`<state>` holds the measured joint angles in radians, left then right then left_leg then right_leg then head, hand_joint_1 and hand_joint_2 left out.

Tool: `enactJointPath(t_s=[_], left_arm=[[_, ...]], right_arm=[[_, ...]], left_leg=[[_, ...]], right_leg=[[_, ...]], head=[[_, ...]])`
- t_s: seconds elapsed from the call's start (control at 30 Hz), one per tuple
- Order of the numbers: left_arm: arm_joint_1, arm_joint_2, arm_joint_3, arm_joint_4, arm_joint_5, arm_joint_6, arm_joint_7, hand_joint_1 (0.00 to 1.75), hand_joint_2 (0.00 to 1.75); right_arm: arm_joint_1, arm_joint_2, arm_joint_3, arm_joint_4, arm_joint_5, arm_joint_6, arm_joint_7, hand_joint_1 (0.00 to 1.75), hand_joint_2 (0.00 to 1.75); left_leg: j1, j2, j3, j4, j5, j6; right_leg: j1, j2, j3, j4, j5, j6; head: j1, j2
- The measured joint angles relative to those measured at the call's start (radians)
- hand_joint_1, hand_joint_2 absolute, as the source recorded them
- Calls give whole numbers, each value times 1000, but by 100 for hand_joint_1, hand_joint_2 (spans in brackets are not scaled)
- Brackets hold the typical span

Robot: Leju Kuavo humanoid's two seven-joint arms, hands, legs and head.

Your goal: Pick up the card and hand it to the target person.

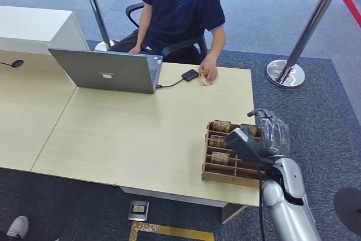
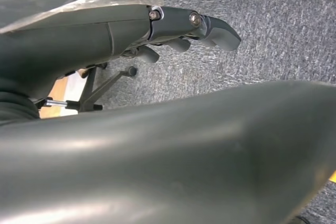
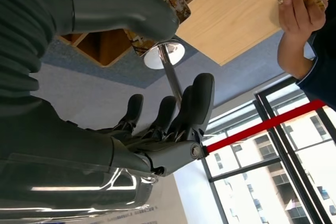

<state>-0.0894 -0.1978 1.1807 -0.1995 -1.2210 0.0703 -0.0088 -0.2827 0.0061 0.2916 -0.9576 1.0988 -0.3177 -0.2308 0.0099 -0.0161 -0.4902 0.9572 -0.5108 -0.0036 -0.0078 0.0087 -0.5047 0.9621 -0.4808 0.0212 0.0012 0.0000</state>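
Grey right robot hand [image 1: 262,136] hovers over the wooden tray [image 1: 232,173] (fingers apart, empty).

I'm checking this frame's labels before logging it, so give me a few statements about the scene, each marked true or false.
1. The robot's right hand hovers over the brown wooden compartment tray. True.
2. The right hand grips a card. False: its fingers are spread, holding nothing.
3. The seated person's hand rests on a patterned card at the table's far edge. True.
4. The grey laptop lies closed. False: it stands open.
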Motion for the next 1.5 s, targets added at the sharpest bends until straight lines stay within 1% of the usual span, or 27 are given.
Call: enactJointPath(t_s=[0.2,0.37,0.5,0.97,1.2,1.3,1.5], left_arm=[[0,0,0,0,-6,-2,0,0,0],[0,1,0,0,-6,-2,0,0,0],[0,1,0,0,-6,-2,1,0,0],[0,1,0,0,-6,-2,2,0,0],[0,1,0,0,-6,-2,2,0,0],[0,1,0,0,-6,-2,2,0,0],[0,1,0,0,-4,-2,2,0,0]], right_arm=[[-3,0,-2,15,33,4,19,80,175],[-27,1,-2,56,66,-6,33,78,175],[-46,3,-2,85,80,-8,39,89,175],[-83,2,-3,152,73,-25,30,68,175],[-79,0,-11,162,71,-28,31,66,175],[-75,-3,-11,163,70,-28,31,68,175],[-72,-6,-12,163,68,-26,31,82,175]], left_leg=[[0,0,0,0,0,0],[0,0,0,0,0,0],[0,0,0,0,0,0],[0,0,0,0,0,0],[0,0,0,0,0,0],[0,0,0,0,0,0],[0,0,0,0,0,0]], right_leg=[[0,0,0,0,0,0],[0,0,0,0,0,0],[0,0,0,0,0,0],[0,0,0,0,0,0],[0,0,0,0,0,0],[0,0,0,0,0,0],[0,0,0,0,0,0]], head=[[0,0],[0,0],[0,0],[0,0],[0,0],[0,0],[0,0]])
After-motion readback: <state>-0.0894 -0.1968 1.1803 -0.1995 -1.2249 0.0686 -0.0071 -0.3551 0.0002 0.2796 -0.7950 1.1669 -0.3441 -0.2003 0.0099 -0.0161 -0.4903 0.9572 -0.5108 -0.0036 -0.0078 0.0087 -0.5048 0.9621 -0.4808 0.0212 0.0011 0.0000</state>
